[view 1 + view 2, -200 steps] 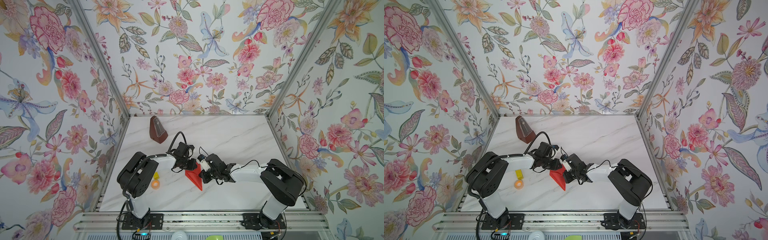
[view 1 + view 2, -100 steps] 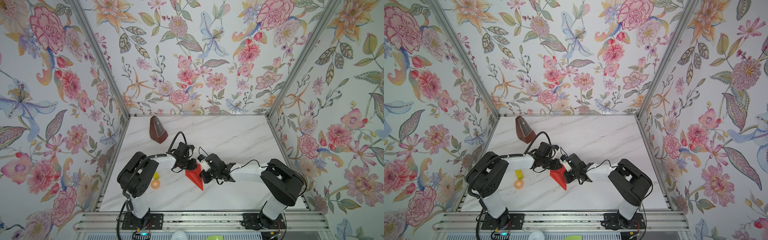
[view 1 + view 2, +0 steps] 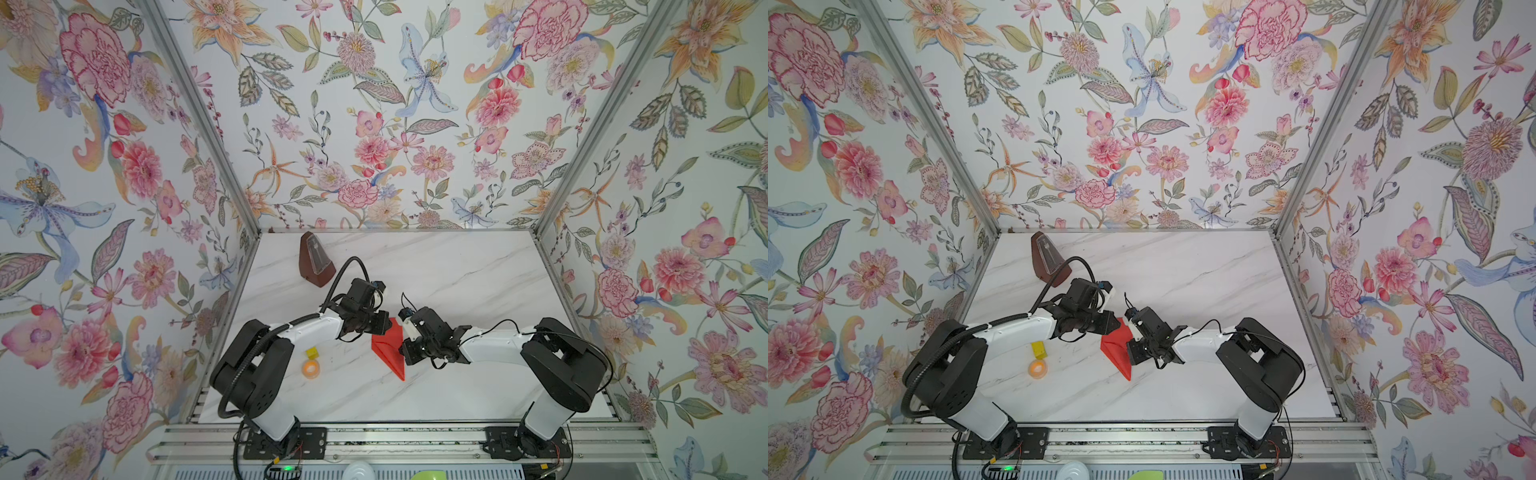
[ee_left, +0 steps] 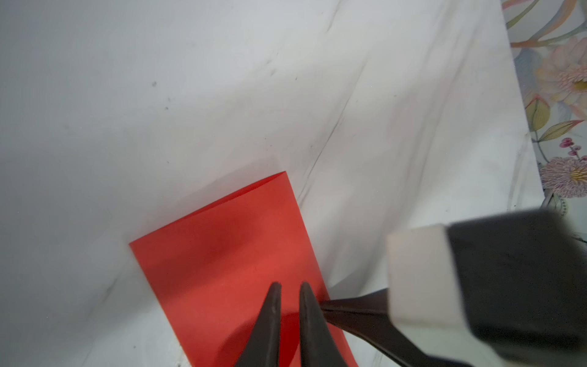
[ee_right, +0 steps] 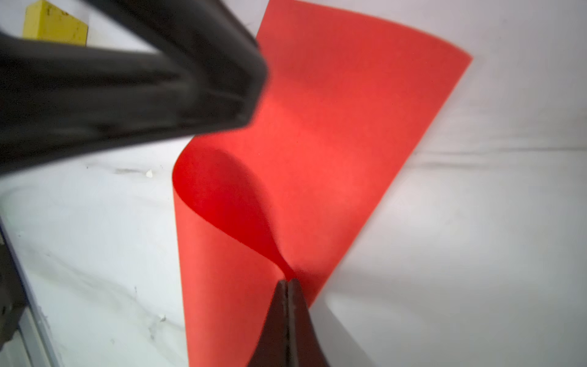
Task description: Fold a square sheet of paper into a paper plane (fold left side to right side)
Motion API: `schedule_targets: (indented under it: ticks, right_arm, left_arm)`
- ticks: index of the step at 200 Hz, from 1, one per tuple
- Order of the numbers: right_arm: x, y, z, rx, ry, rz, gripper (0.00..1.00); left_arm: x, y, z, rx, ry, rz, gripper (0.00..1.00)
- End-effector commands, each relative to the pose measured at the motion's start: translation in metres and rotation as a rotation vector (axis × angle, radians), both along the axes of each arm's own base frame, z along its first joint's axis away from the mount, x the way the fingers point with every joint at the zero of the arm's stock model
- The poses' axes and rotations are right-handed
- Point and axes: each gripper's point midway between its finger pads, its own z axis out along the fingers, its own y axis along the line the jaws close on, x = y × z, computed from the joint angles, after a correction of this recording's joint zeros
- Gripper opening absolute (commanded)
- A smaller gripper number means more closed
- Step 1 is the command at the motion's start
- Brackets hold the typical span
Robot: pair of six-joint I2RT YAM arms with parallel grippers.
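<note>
I log, front to back: white marble table (image 3: 457, 399); red paper (image 3: 388, 351), centre frame, loosely doubled over; right gripper (image 5: 287, 282) clenched on its edges; left gripper (image 4: 289, 286) slightly parted over it; floral walls (image 3: 374, 145) behind. Grippers hide the paper's right edge.

Left arm (image 3: 307, 330) and right arm (image 3: 494, 347) low, forearms reaching inward, claws almost tip to tip. Left gripper (image 4: 289, 286): fingers parted by a narrow gap. Right gripper (image 5: 287, 281): fingers pressed together, pinching the square sheet of paper (image 5: 317, 143) at the tips, just beside the left claw.
</note>
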Motion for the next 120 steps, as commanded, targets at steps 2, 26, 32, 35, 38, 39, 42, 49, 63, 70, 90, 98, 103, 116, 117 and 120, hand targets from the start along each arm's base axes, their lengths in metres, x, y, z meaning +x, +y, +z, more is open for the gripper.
schedule_targets:
  ticks: [2,26,32,35,38,39,42,49,63,70,90,98,103,116,117,120]
  right_arm:
    - [-0.012,-0.008,-0.023,-0.029,0.114,-0.091,0.00]
    - [-0.013,-0.009,-0.026,-0.044,0.121,-0.100,0.00]
    - [-0.013,-0.009,-0.027,-0.045,0.121,-0.099,0.00]
    - [-0.013,-0.010,-0.027,-0.045,0.122,-0.101,0.00]
    - [-0.013,-0.009,-0.026,-0.044,0.121,-0.099,0.00]
    - [-0.013,-0.009,-0.026,-0.043,0.122,-0.098,0.00]
    - [-0.013,-0.010,-0.027,-0.044,0.123,-0.100,0.00]
    - [-0.013,-0.009,-0.027,-0.044,0.125,-0.097,0.00]
    - [-0.013,-0.010,-0.028,-0.049,0.127,-0.097,0.00]
    - [-0.014,-0.010,-0.028,-0.049,0.128,-0.096,0.00]
    - [-0.013,-0.010,-0.028,-0.049,0.128,-0.096,0.00]
    - [-0.013,-0.011,-0.028,-0.051,0.128,-0.097,0.00]
    - [-0.013,-0.011,-0.028,-0.052,0.128,-0.097,0.00]
    - [-0.013,-0.012,-0.028,-0.053,0.129,-0.098,0.00]
    - [-0.013,-0.012,-0.028,-0.052,0.129,-0.099,0.00]
    - [-0.013,-0.011,-0.028,-0.052,0.128,-0.098,0.00]
  left_arm:
    - [-0.016,0.007,0.013,0.007,0.000,0.014,0.16]
    - [-0.040,0.008,0.005,0.019,0.030,0.001,0.16]
    - [-0.045,0.006,0.002,0.020,0.041,-0.005,0.16]
    - [-0.049,0.005,0.001,0.021,0.046,-0.011,0.16]
    - [-0.050,0.005,0.000,0.022,0.049,-0.012,0.16]
    - [-0.052,0.004,-0.001,0.024,0.051,-0.016,0.16]
    - [-0.055,0.003,-0.003,0.028,0.056,-0.021,0.16]
    - [-0.060,0.002,-0.007,0.037,0.064,-0.029,0.16]
    - [-0.067,0.002,-0.016,0.055,0.078,-0.031,0.15]
    - [-0.069,0.003,-0.021,0.060,0.087,-0.026,0.15]
    - [-0.071,0.005,-0.032,0.070,0.103,-0.015,0.13]
    - [-0.071,0.006,-0.036,0.080,0.107,-0.011,0.12]
    - [-0.071,0.007,-0.038,0.087,0.111,-0.009,0.12]
    - [-0.071,0.011,-0.045,0.111,0.115,-0.001,0.11]
    - [-0.070,0.011,-0.045,0.113,0.114,0.000,0.11]
    - [-0.070,0.012,-0.046,0.119,0.114,0.001,0.11]
